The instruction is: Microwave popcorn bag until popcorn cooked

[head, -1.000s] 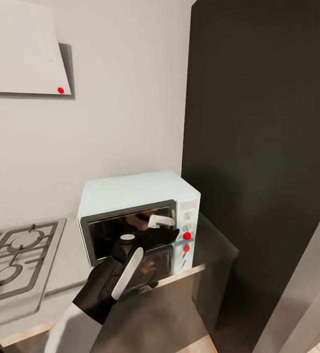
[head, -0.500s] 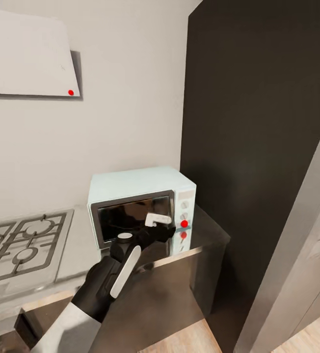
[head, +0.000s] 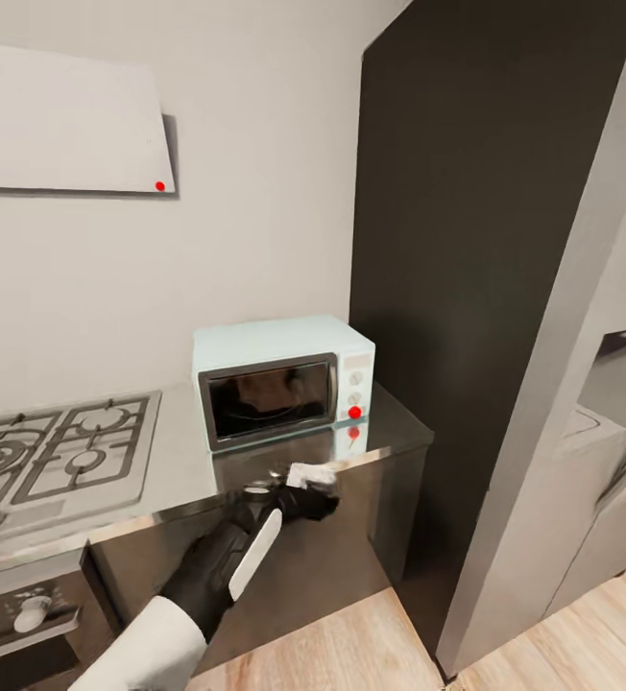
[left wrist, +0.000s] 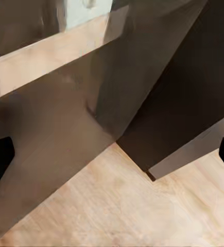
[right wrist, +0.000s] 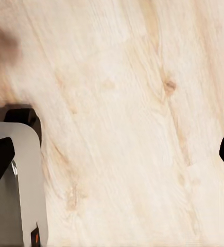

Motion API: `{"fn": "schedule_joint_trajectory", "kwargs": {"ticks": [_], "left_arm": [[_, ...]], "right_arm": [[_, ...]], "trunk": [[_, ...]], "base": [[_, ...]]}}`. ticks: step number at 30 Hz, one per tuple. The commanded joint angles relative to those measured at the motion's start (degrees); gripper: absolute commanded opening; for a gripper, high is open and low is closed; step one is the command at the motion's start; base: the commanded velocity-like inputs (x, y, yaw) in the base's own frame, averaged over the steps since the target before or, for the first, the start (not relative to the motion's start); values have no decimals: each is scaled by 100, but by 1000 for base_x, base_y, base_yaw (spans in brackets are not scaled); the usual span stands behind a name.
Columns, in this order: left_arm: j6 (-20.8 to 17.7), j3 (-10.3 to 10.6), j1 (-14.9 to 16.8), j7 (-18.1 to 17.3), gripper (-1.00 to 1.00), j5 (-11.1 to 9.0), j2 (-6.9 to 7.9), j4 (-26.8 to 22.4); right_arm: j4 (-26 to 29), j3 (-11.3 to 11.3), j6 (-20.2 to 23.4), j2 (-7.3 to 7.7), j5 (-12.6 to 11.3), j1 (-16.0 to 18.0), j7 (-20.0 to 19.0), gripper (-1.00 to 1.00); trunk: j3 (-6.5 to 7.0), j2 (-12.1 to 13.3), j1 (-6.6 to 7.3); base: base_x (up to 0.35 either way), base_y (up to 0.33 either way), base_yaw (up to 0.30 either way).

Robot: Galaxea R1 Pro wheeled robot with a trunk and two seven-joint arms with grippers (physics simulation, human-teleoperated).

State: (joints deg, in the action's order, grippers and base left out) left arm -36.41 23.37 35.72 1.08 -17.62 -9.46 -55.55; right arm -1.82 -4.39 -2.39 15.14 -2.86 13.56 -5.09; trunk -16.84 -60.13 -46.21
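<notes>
The pale-blue microwave point(head: 284, 379) stands on the grey countertop point(head: 179, 470) against the wall, its dark glass door shut and a red light lit on its knob panel. The popcorn bag and popcorn are out of view; I cannot make anything out behind the dark glass. My left gripper point(head: 305, 491) hangs in front of the counter's steel edge, below the microwave. In the left wrist view its gripper point(left wrist: 112, 157) is open, facing the cabinet front and floor. My right gripper point(right wrist: 112, 154) is open over pale wood floor.
A gas hob point(head: 54, 451) lies left of the microwave, under a white hood point(head: 63, 120). A tall dark cabinet point(head: 467, 240) stands right of the counter, with a steel fridge point(head: 591, 403) beyond it. An oven knob point(head: 27, 614) shows under the counter.
The whole view has pulled back from the counter, so the microwave looks smaller. My left gripper has come away from the microwave door and now sits lower, at the counter's front edge.
</notes>
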Motion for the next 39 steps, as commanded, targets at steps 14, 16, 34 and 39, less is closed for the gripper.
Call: {"fn": "schedule_joint_trajectory", "kwargs": {"ticks": [14, 16, 34, 39], "left_arm": [[2373, -5, -724, -72, 100, -1627, -53, 5377], [2874, -11, -1300, -72, 100, -1634, -53, 5485], [4344, -19, -2377, -64, 100, -1658, 101, 5547], [4336, -18, -2377, -64, 100, -1658, 103, 5547]], "right_arm": [[-18, -44, -21, -1, -13, -161, -19, 100], [-16, -46, -27, -2, -13, -161, -19, 100], [-19, -50, -17, -84, -9, -164, -19, 100], [-12, -53, -32, -105, -5, -235, -19, 100]], "trunk": [[-7, -6, 2], [-7, -6, 2], [-7, -6, 2], [-7, -6, 2]], "base": [[-16, 0, 0], [0, 0, 0], [0, 0, 69], [0, 0, 268]]}}
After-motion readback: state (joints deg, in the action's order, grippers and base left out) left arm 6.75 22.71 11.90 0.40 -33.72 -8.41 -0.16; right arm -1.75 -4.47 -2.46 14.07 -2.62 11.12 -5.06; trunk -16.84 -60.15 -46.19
